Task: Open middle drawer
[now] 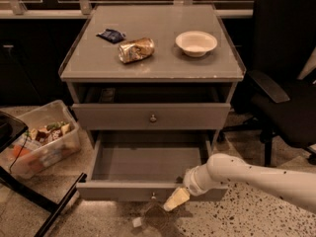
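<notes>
The grey cabinet (153, 68) shows a partly open drawer with a round knob (153, 117) under its top. Below it the middle drawer (148, 162) stands pulled far out, its inside bare, with a small knob (154, 196) on its flat front. The lowest drawer is hidden beneath it. My gripper (176, 199), cream-tipped on a white arm coming from the right, hangs just in front of the pulled-out drawer's front, right of its knob and slightly below it, pointing down to the left. It holds nothing that I can see.
On the cabinet top lie a crushed can (136, 49), a dark blue packet (111, 35) and a white bowl (196, 42). A clear bin of snacks (42, 137) stands on the floor at left, a black office chair (286, 98) at right. Small scraps (137, 222) lie on the floor.
</notes>
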You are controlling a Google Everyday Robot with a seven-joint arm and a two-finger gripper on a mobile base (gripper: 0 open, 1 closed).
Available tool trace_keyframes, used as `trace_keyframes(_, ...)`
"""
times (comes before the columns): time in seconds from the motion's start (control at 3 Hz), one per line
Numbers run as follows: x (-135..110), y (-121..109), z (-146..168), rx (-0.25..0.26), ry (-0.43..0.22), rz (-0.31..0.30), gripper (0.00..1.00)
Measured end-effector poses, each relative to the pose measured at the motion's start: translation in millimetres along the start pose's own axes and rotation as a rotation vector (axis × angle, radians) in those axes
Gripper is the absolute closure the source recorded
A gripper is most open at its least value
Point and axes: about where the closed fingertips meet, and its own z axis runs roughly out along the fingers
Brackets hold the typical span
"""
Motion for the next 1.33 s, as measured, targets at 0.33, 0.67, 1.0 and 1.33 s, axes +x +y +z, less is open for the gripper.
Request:
trace_keyframes(0.33, -30.2, -12.5, -26.9, 0.034, -0.07, -0.041, 0.0)
trace_keyframes(0.67, -55.7, -36.1, -44.7, 0.042, -0.125, -0.044, 0.0)
trace_keyframes(1.0, -69.0, -71.8, -43.7, 0.019, -0.162, -0.007, 0.19)
trace_keyframes(1.33, -63.0, -99.1, -28.4, -0.022, -0.195, 0.042, 0.42)
